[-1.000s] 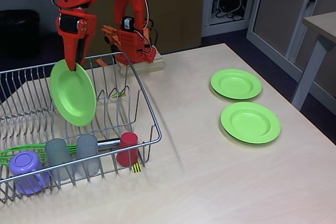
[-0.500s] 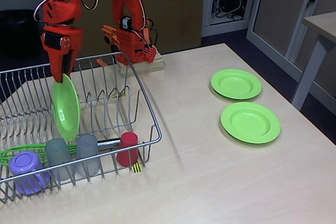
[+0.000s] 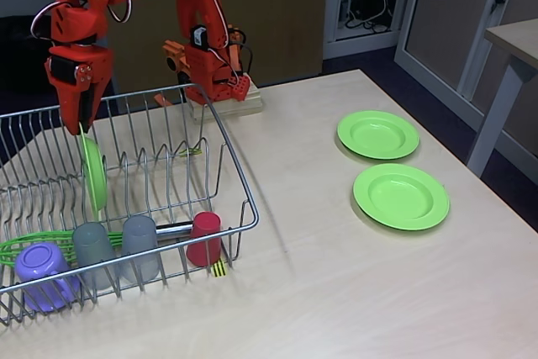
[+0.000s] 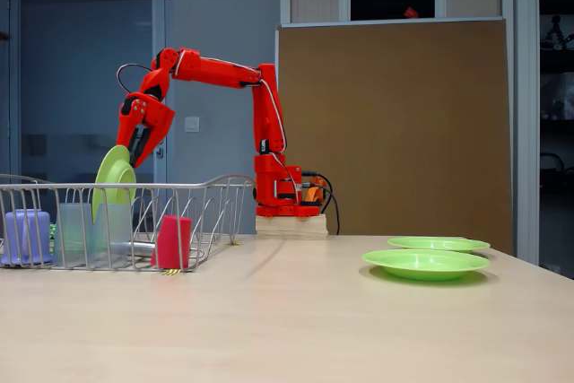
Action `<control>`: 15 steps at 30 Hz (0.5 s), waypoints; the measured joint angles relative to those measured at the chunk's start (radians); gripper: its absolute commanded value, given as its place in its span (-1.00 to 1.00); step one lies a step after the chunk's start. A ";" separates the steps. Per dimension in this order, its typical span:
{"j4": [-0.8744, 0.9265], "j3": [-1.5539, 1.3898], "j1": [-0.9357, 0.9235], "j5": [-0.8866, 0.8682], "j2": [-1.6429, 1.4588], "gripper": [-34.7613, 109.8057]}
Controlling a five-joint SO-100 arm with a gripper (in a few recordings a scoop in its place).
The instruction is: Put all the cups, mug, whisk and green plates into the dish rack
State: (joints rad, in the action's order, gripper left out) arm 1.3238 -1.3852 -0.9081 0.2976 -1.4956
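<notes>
— Lime-green plate (image 3: 92,173) stood on edge inside the dish rack (image 3: 237,176), nearly upright between the prongs, toward the rear left in a fixed view. Pinched at its top rim by the hand (image 3: 77,120), closed on it from straight above.

— Seated properly, or hanging from the grip?

— Could not tell for sure. Lower edge looked down among the wires, close behind the grey cups (image 3: 116,248). Best handled by lowering until the rim sits between two prongs, then opening the fingers only a little so the plate leans without tipping onto the cups. Worth lifting straight up afterward, clear of the wires.

— And from the side?

— Same plate (image 4: 113,177) seen tilted slightly, top rim touching the hand (image 4: 134,148), which sat above and just to the right of it there.

— Rest of the job?

— Mug (image 3: 42,269), red cup (image 3: 203,239) and whisk (image 3: 25,246) already lay along the rack's front row. Two more green plates (image 3: 389,167) flat on the table (image 3: 336,292), well apart from the rack, judged next in line.
</notes>
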 measured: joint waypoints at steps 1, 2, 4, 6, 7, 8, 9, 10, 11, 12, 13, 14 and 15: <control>0.002 0.003 -0.009 0.003 0.003 -0.52; 0.002 0.005 -0.012 0.003 0.011 -0.52; 0.002 0.006 -0.018 0.003 0.018 -0.52; 0.002 0.005 -0.021 0.003 0.018 -0.52; 0.000 -0.009 -0.021 0.006 0.017 -0.52; -0.002 -0.026 -0.021 0.015 0.015 -0.52; -0.002 -0.040 -0.025 0.021 0.011 -0.52; -0.005 -0.060 -0.026 0.023 0.009 -0.52; -0.014 -0.092 -0.026 0.025 -0.003 -0.52; -0.018 -0.124 -0.025 0.021 -0.015 -0.52; -0.028 -0.156 -0.020 0.021 -0.029 -0.52; -0.035 -0.190 -0.014 0.018 -0.046 -0.52; -0.046 -0.222 -0.006 0.018 -0.066 -0.52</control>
State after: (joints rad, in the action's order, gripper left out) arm 1.2778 -1.6076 -0.9143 0.3160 -1.5616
